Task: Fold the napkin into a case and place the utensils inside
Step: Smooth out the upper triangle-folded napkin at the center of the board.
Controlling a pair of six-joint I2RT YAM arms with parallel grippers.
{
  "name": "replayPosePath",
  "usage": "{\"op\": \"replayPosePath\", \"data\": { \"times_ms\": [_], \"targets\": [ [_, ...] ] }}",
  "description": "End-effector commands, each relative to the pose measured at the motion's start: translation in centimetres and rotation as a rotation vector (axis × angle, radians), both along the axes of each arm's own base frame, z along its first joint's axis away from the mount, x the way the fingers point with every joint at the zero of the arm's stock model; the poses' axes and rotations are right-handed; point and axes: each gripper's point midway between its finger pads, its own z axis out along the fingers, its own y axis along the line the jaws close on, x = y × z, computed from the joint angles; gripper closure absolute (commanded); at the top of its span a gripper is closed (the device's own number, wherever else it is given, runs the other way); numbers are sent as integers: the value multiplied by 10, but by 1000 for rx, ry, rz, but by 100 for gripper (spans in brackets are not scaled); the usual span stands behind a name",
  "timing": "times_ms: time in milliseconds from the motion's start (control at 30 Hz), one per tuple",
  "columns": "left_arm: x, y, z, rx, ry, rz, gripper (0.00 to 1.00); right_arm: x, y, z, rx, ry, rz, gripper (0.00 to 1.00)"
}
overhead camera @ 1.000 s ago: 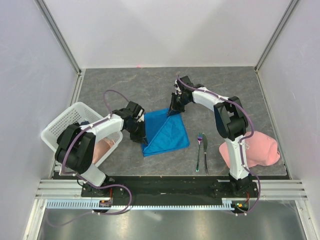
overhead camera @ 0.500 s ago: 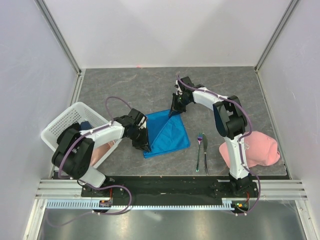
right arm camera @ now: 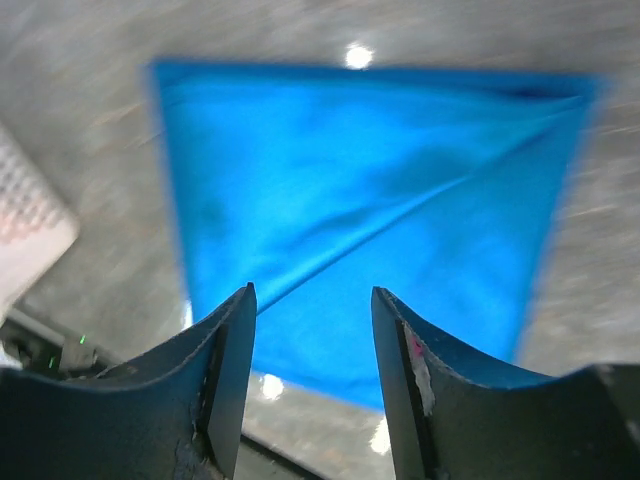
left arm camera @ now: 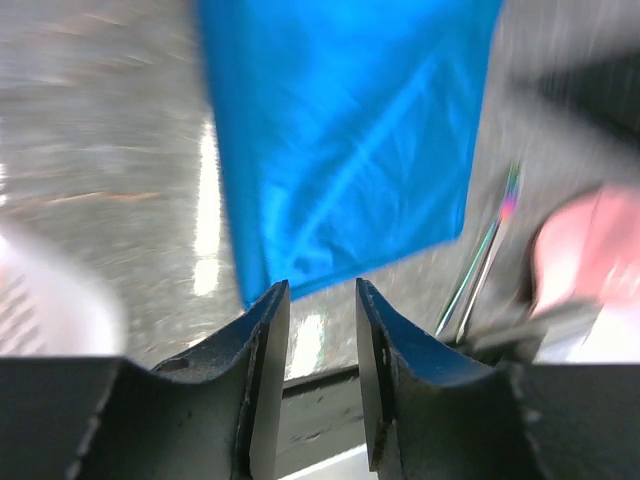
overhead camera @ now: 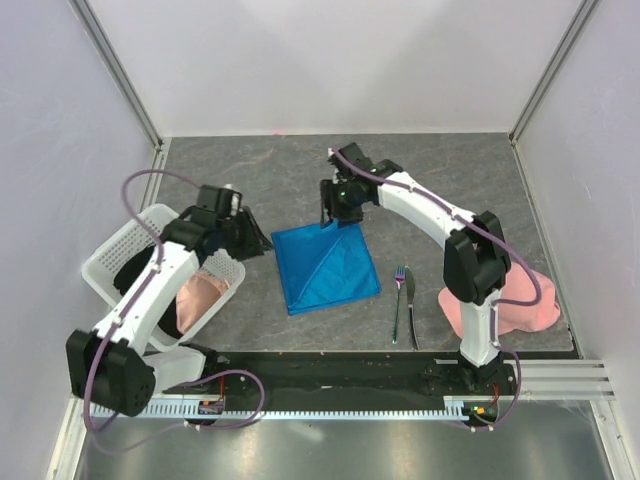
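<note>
Top external view tells me the next fold wants both corners pinched together and edges laid parallel, so the strip comes out narrow. Left gripper [left arm camera: 320, 290] is parted narrowly, right gripper [right arm camera: 312, 295] wider, both empty. The napkin [overhead camera: 328, 265] lies central on the desk [overhead camera: 480, 180]: bright blue, flat, a skewed square with one diagonal crease.
</note>
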Motion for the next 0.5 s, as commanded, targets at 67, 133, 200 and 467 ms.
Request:
{"op": "replayPosePath", "data": {
  "times_ms": [67,133,200,467],
  "targets": [
    [1,64,70,40,-89,353,52,-78,67,24,-65,-85,112,44],
    [-4,77,76,77,-77,393,49,-98,90,18,-83,-97,141,45],
    [-5,87,74,111,-56,423,49,-108,101,3,-129,-106,154,47],
    [-11,110,78,143,11,540,48,-133,127,-26,-226,-111,159,52]
  ]
}}
